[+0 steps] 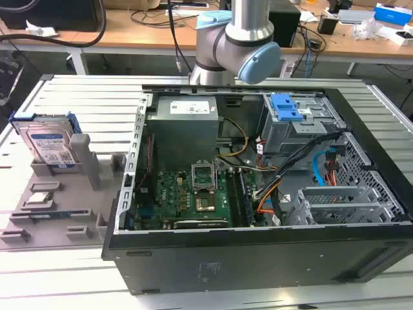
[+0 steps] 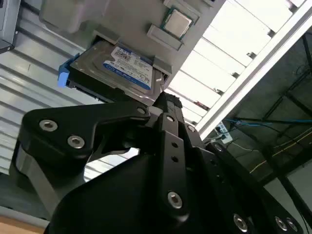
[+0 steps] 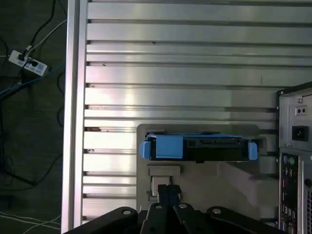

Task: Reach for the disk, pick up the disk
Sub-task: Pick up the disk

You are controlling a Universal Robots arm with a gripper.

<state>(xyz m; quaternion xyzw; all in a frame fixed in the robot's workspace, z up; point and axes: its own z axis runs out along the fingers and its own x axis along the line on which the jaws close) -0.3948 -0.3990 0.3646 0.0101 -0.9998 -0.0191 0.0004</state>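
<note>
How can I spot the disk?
Find the big open computer case. On the exterior view's left of it sits a grey tray, and the disk stands on edge there. It alone there wears a blue frame and white-and-blue label.

A ribbed aluminium table (image 1: 58,278) catches bright light along its slats. Behind the table in the exterior view runs a wooden workbench (image 1: 129,35) strewn with cables and small boxes (image 1: 393,13). Beside the table's edge in the first wrist view, a dark floor (image 3: 29,146) carries a white power strip (image 3: 27,63).
</note>
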